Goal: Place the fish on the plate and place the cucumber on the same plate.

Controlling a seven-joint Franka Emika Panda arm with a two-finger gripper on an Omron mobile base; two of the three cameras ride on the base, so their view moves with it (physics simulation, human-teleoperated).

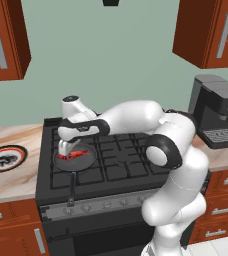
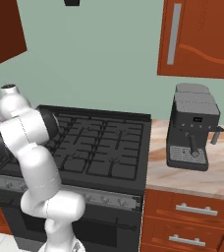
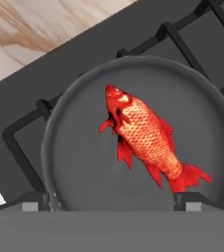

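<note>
On the stove's front-left burner sits a black frying pan (image 1: 75, 159), handle running toward 6 o'clock past the stove's front edge in left base view. Fish (image 1: 73, 155) lies flat inside it, red-orange, roughly centred on pan floor.

Hand view looks straight down into the pan (image 3: 133, 142): fish (image 3: 146, 140) w/ head at approx 11 o'clock, tail fanned out at approx 4 o'clock, fins spread both sides. Pan rim rests over the stove grate (image 3: 25, 128); strip of pale marbled counter (image 3: 40, 29) shows at 11–12 o'clock of that view.

Gripper (image 3: 116, 206) hovers directly above pan, wrist pointing down. Two grey finger tips (image 3: 38, 205) show at bottom of hand view, wide apart, one at approx 7 o'clock of pan, other right by fish's tail at 5 o'clock. Pincer is released, nothing between fingers, not touching fish as far as can be seen. In left base view the hand (image 1: 68, 147) is just over the pan's 10 o'clock edge.

Plate (image 1: 5, 158) (black rim, red ring, white centre w/ dark pattern) lies on counter well to 9 o'clock of the stove, apart from pan.

Coffee machine (image 2: 191, 127) stands on counter at 3 o'clock of stove (image 2: 99, 147). Wood cabinets (image 2: 200, 37) hang above.
</note>
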